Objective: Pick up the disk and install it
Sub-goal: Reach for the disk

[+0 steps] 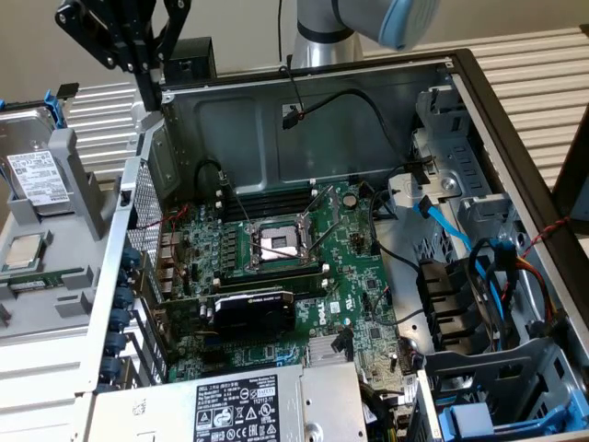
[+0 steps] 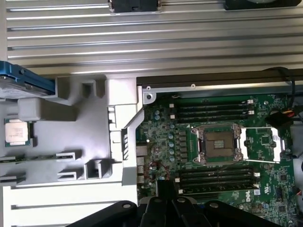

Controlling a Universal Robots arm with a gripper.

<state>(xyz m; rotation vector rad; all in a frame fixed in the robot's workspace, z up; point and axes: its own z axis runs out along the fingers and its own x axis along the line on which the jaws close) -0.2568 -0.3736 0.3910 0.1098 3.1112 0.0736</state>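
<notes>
Open computer case (image 1: 248, 120) holds motherboard (image 1: 368, 285) and power supply (image 1: 239, 405).

pale ribbed metal tabletop (image 2: 142, 47), evenly lit

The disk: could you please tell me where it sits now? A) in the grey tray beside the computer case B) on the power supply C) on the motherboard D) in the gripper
A: the disk rests in the grey tray outside the case, apart from the gripper.

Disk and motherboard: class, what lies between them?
In the exterior view, a grey holder's upright and the case's perforated wall stand between the disk and the motherboard.
</notes>
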